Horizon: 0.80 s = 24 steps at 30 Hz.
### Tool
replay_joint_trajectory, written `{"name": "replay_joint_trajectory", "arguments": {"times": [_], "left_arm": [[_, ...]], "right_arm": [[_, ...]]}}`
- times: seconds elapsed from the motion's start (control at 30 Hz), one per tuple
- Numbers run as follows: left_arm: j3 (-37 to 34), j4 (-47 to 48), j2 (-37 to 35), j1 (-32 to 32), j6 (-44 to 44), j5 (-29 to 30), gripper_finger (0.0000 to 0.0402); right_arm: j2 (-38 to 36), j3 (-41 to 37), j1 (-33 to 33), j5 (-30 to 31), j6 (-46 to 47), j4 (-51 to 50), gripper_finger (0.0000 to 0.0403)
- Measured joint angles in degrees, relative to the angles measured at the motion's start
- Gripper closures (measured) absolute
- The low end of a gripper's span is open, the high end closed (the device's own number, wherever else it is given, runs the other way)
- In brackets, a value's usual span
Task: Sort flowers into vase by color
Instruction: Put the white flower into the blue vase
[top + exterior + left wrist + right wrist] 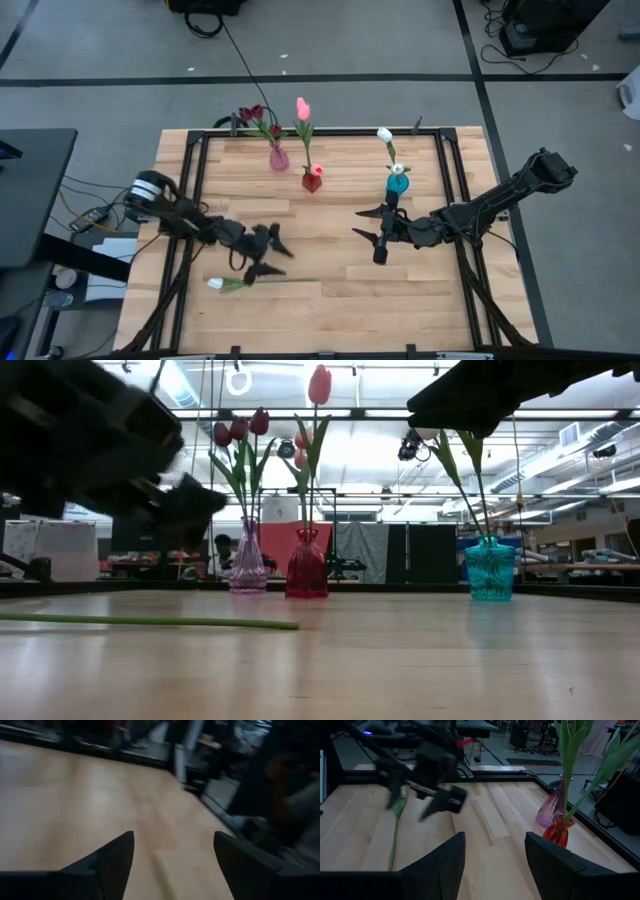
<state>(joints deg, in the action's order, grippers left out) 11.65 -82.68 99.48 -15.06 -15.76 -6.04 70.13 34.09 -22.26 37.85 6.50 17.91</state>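
A white-headed flower [262, 283] lies flat on the table near the front left, its head [215, 284] toward the left and its thin green stem [150, 622] flat on the wood. My left gripper [272, 255] hangs open just above and behind it, pointing level, with only bare table between its fingers [172, 865]. My right gripper [366, 235] stands open at mid-table right, also empty [495, 865]. At the back, a clear pink vase [279, 158] holds maroon flowers, a red vase [312, 181] holds pink ones, and a teal vase [397, 184] holds white ones.
A black frame [200, 150] runs along the table's left, far and right sides. The three vases stand in a row at the far middle, and open wood [400, 300] lies at the front right. Cables and equipment [90, 215] lie off the left edge.
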Motion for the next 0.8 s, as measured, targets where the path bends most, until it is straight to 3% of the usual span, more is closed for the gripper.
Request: {"name": "replay_joint_trajectory", "arguments": {"times": [0.13,0.3,0.37,0.6,0.8], "left_arm": [[5.67,20.25,-4.58,-6.15,0.44,-0.11,0.0142],[16.59,62.18,-8.23,-9.51,0.41,0.39,0.0157],[21.60,74.76,-8.48,-10.21,-2.39,0.21,0.0159],[32.37,96.21,-8.19,-14.20,-8.84,-2.56,0.0161],[37.20,113.96,-7.93,-15.81,-12.66,2.40,0.0161]], "right_arm": [[0.00,0.00,0.00,0.03,0.02,-0.02,0.0188],[0.00,0.00,0.07,0.02,-0.04,0.16,0.0188],[0.00,0.00,0.17,0.00,-0.06,0.46,0.0188],[0.00,0.00,1.17,-0.01,-2.03,0.88,0.0188],[0.00,0.00,2.25,-1.99,-2.71,0.88,0.0188]]}}
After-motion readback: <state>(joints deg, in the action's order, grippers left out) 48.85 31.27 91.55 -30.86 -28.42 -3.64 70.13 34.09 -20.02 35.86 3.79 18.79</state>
